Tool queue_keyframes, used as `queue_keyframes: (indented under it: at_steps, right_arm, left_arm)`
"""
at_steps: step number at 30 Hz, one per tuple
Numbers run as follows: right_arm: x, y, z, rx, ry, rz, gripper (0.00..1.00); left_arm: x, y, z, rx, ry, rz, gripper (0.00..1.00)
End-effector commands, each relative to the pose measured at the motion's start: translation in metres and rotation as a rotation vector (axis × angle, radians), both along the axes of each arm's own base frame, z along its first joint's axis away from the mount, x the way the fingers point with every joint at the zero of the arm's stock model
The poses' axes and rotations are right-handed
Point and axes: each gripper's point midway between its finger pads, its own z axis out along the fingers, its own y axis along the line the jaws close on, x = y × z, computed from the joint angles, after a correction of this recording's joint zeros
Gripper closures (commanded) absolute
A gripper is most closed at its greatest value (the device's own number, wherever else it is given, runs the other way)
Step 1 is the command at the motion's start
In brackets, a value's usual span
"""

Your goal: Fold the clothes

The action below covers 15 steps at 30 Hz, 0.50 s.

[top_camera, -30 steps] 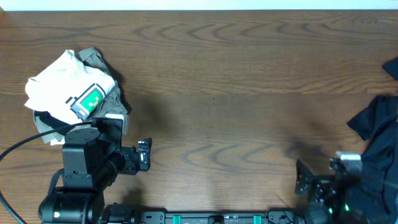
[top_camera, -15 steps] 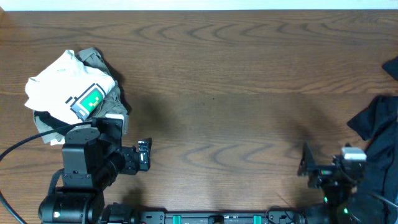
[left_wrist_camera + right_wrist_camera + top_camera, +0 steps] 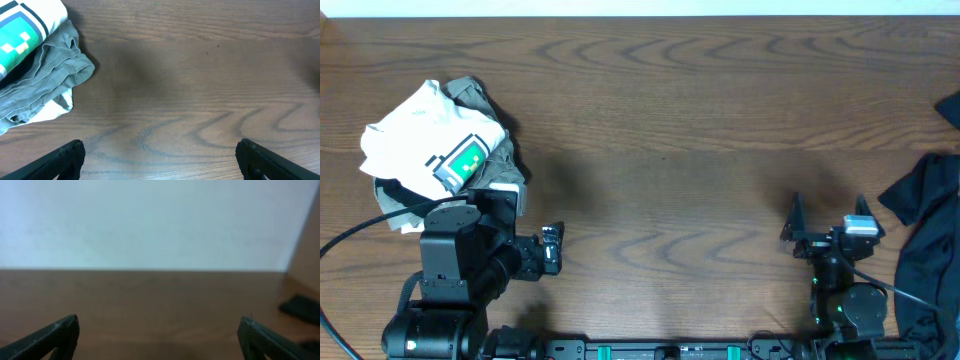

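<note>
A folded white T-shirt with a green-and-blue pixel print [image 3: 435, 140] lies on a khaki garment [image 3: 480, 95] at the table's left; both show at the top left of the left wrist view, the shirt [image 3: 20, 25] above the khaki cloth [image 3: 47, 80]. A dark navy garment [image 3: 925, 235] lies crumpled at the right edge. My left gripper [image 3: 552, 250] is open and empty, right of the pile, over bare wood [image 3: 159, 160]. My right gripper [image 3: 825, 215] is open and empty, left of the navy garment, raised and looking level across the table [image 3: 159, 340].
The wooden table [image 3: 670, 120] stretches between the two piles. A dark object [image 3: 300, 305] lies at the right of the right wrist view. A black cable [image 3: 350, 240] runs off the left arm's base. A pale wall stands beyond the table's far edge.
My right gripper has moved forward, toward the table's far edge, tilting from facing slantwise down to facing level. The left arm and the left pile have not moved.
</note>
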Motion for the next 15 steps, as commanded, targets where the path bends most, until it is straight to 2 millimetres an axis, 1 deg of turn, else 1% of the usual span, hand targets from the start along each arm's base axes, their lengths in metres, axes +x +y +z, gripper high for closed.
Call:
queue_keyframes:
  at_steps: [1,4,15]
  right_arm:
    - [-0.0001,0.0009,-0.019,-0.017,0.068,0.009,0.01]
    - [0.0,0.0106,-0.0203,-0.016,0.072,0.066,0.01]
    - [0.0,0.0107,-0.0203,-0.016,0.072,0.067,0.01]
  left_arm:
    - [-0.0004,0.0019,0.0023,0.01,-0.01,0.003,0.02]
    - [-0.0004,0.0019,0.0023,0.01,-0.01,0.003,0.02]
    - [-0.0004,0.0019,0.0023,0.01,-0.01,0.003,0.02]
